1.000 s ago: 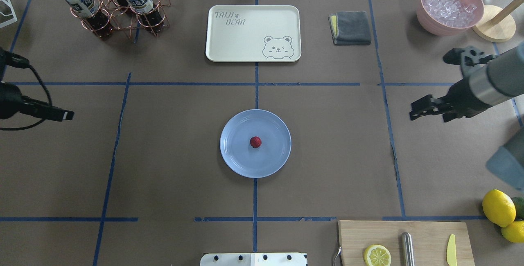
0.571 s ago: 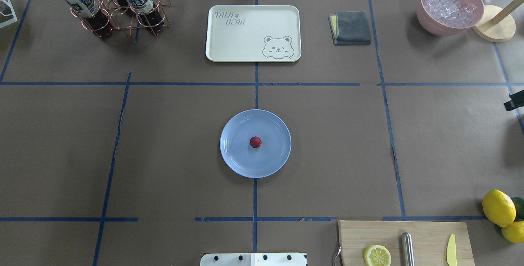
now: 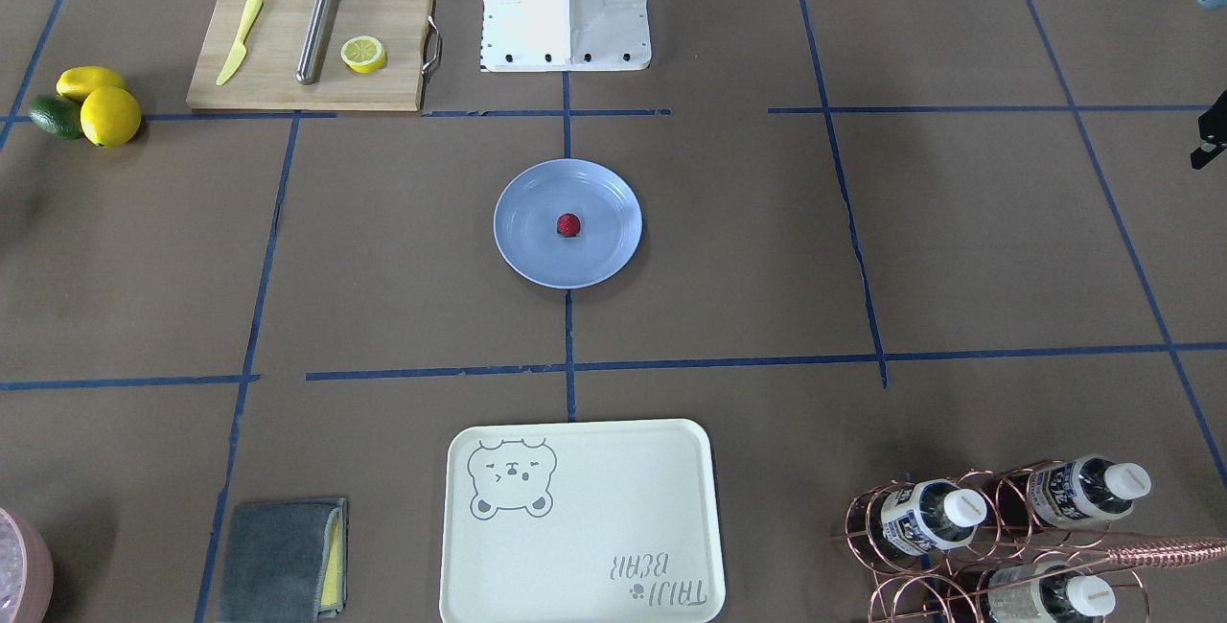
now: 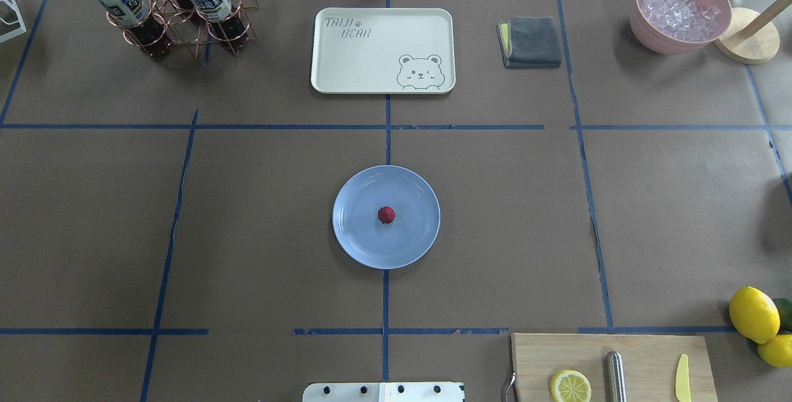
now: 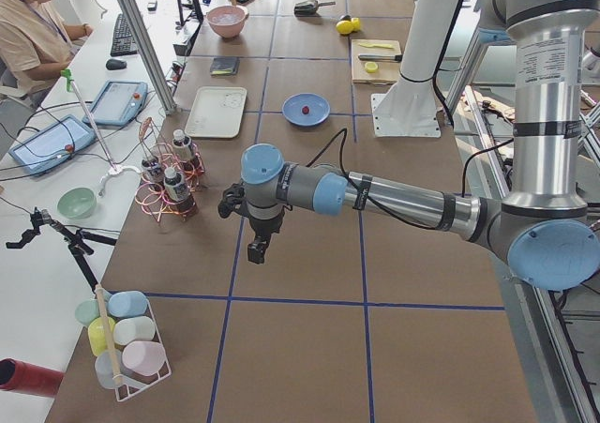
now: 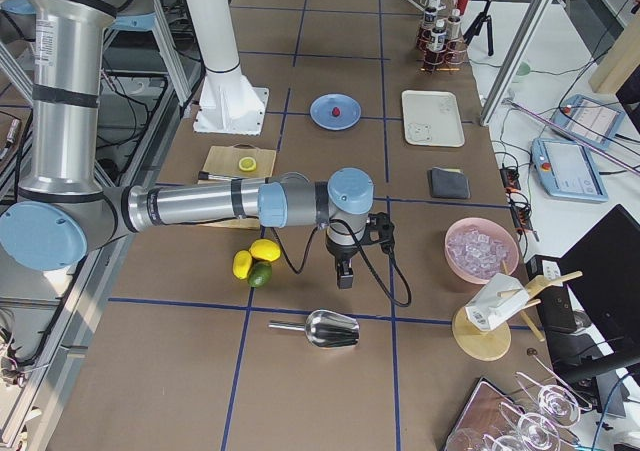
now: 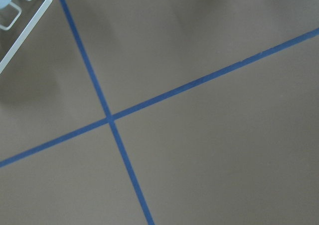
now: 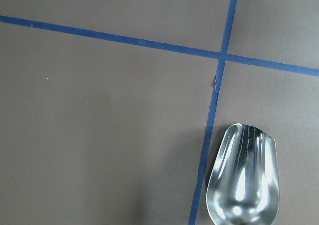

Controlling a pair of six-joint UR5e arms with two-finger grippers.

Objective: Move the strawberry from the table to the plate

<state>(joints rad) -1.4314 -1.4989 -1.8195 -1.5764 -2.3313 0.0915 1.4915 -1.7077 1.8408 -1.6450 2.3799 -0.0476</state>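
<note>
The small red strawberry [image 4: 386,214] lies in the middle of the light blue plate [image 4: 352,247], which sits at the centre of the brown table [image 4: 247,235]; the front-facing view shows the same strawberry [image 3: 568,224] on the plate [image 3: 522,259]. Neither gripper appears in the overhead view. In the exterior left view my left gripper [image 5: 256,250] hangs over bare table, far from the plate [image 5: 319,113]. My right gripper [image 6: 343,276] shows only in the exterior right view, beside the lemons, also far from the plate [image 6: 322,114]. I cannot tell whether either is open or shut.
A cream bear tray [image 4: 382,49], a bottle rack [image 4: 176,9], a grey cloth [image 4: 530,41] and a pink bowl of ice [image 4: 679,9] line the far side. A cutting board [image 4: 609,368] and lemons [image 4: 753,314] sit near right. A metal scoop [image 8: 243,182] lies below the right wrist.
Both arms have drawn back out of the overhead view, the left one first, then the right. The strawberry and the plate have not moved.
</note>
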